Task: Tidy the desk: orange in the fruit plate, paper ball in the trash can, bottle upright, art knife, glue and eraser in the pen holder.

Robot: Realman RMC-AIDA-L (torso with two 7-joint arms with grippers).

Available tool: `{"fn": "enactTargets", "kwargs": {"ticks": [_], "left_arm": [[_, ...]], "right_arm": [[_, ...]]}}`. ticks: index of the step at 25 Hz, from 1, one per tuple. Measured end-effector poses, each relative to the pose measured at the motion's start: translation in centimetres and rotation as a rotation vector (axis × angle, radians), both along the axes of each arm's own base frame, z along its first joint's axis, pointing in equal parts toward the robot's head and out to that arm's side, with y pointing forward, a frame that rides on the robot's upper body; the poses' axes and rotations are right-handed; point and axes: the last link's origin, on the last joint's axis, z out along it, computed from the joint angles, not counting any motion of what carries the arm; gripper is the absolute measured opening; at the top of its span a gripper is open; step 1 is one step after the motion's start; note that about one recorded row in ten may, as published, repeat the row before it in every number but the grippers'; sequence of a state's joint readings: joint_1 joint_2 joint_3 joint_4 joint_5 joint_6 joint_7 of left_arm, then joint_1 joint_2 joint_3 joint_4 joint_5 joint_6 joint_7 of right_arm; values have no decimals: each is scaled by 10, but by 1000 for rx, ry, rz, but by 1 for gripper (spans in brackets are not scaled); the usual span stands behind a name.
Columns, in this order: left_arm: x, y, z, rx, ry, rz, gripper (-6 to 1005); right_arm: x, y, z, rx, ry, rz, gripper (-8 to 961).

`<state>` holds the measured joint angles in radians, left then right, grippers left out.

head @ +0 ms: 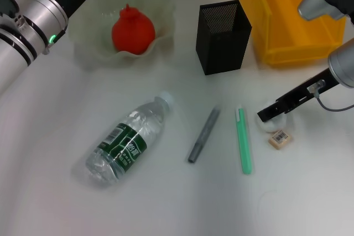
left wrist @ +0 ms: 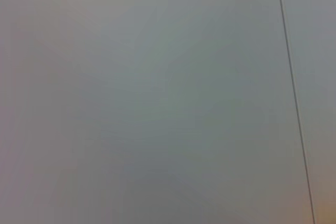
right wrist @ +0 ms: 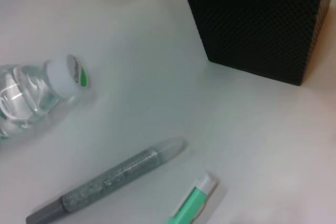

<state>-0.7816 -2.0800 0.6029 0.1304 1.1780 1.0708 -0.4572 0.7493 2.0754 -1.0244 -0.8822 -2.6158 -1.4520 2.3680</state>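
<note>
1. The red-orange wrinkled orange (head: 133, 31) sat in the pale-green wavy-rimmed fruit plate (head: 91, 37) at upper left of the head view.
2. The clear plastic bottle (head: 127, 142) with its dark green label lay on its side on the white table (head: 166, 203), lower left.
3. The black mesh pen holder (head: 222, 37) stood at upper centre, the bright yellow trash can (head: 293, 15) at upper right.
4. The right gripper (head: 272, 113) hovered over a small white wad, probably the paper ball (head: 271, 122); whether it was spread or pinching could not be told.
5. The tiny beige eraser (head: 280, 137) lay just beside it.
6. The left gripper was out of sight.

A plain white desk (head: 166, 208) lies beneath the right tool (head: 264, 115) and spreads out around it
</note>
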Motion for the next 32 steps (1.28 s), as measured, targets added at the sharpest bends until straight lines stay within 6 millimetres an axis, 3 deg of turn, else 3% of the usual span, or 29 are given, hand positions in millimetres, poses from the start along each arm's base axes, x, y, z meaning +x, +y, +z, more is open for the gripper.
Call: {"fn": "enactTargets", "kwargs": {"ticks": [8, 16, 21, 25, 32], "left_arm": [[-1, -2, 0, 1, -4, -3, 725], [-1, -6, 8, 31, -51, -30, 726], [-1, -7, 8, 33, -54, -31, 726], [-1, -9, 7, 28, -58, -38, 725], [-4, -16, 5, -12, -102, -39, 726]], "right_arm": [[7, -1, 13, 71, 82, -38, 499], [26, -23, 74, 294, 570, -25, 487], [40, -38, 103, 626, 825, 227, 483], [53, -28, 100, 846, 772, 370, 482], [60, 17, 82, 990, 516, 418, 481]]}}
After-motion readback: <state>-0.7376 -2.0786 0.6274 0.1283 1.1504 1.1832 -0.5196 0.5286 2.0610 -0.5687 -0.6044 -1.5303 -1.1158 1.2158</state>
